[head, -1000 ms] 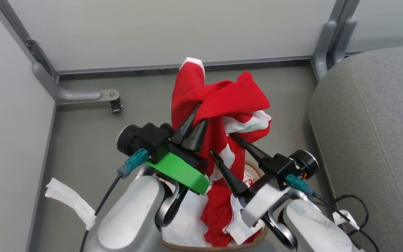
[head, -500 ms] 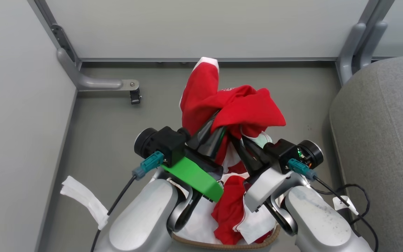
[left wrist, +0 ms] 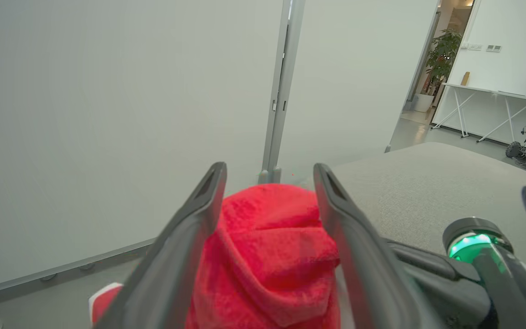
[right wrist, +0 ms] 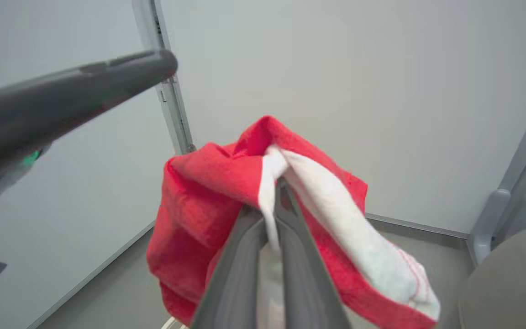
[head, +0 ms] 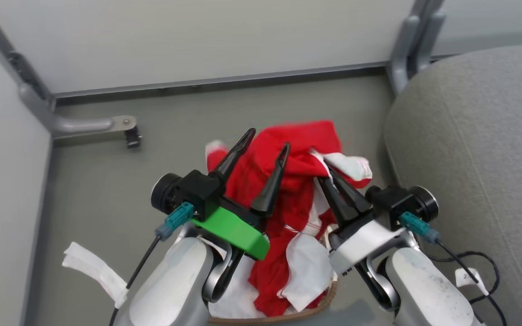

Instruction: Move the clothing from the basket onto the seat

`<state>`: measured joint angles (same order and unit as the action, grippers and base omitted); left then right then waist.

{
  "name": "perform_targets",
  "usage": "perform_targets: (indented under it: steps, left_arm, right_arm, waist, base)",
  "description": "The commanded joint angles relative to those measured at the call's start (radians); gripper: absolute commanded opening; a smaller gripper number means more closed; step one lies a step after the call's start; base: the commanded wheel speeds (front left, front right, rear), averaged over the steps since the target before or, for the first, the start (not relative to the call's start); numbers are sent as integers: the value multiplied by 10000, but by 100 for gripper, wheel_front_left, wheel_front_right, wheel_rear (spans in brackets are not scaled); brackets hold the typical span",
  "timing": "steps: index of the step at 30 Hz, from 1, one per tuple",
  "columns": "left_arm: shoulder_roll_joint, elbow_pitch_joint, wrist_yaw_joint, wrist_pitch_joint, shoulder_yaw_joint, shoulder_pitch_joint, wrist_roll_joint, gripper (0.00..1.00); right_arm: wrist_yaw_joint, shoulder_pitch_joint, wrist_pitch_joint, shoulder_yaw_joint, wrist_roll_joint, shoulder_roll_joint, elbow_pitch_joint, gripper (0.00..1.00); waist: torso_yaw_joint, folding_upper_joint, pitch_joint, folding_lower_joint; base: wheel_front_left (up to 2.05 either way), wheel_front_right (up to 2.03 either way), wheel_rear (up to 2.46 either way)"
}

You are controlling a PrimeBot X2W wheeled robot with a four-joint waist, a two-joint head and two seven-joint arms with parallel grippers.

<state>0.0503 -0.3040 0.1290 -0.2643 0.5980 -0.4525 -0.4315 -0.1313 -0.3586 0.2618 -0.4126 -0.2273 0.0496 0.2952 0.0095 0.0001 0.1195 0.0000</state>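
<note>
Your right gripper (head: 330, 171) is clamped on the clothing (head: 297, 174), holding it above the basket's (head: 252, 320) far rim, left of the seat (head: 469, 136). Your left gripper (head: 266, 140) gapes wide, red cloth in the gap.

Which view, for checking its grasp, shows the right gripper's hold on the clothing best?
The right wrist view: the right gripper is pinched shut on a white-trimmed fold of the clothing. The head view shows it from above, tips in cloth; the left wrist view, its body side-on.
</note>
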Motion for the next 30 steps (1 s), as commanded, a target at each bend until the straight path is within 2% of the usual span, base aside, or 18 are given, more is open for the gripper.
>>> perform_targets:
  steps: [1,9,18,22,30]
  left_arm:
    - [26,-31,27,-3,-93,159,80,100]
    - [92,-179,27,-3,-297,289,430,100]
    - [262,-444,27,-3,-262,217,691,100]
    - [308,-521,27,-3,-111,172,788,100]
    - [380,-664,27,-3,350,-56,906,100]
  right_arm:
    - [10,147,49,78,38,34,-163,0]
    - [10,370,47,423,-142,33,-806,0]
    - [10,535,47,915,-470,27,-1141,0]
    - [10,570,49,1338,-543,25,-1186,0]
    - [10,446,47,2378,-77,32,-1276,0]
  waist:
    - [-1013,-1,100,0]
    - [-3119,-1,405,0]
    - [-4884,-1,850,0]
    - [-5360,-1,1028,0]
    - [-5458,-1,1461,0]
  base:
    - [0,0,0]
    - [0,0,0]
    - [0,0,0]
    - [0,0,0]
    - [0,0,0]
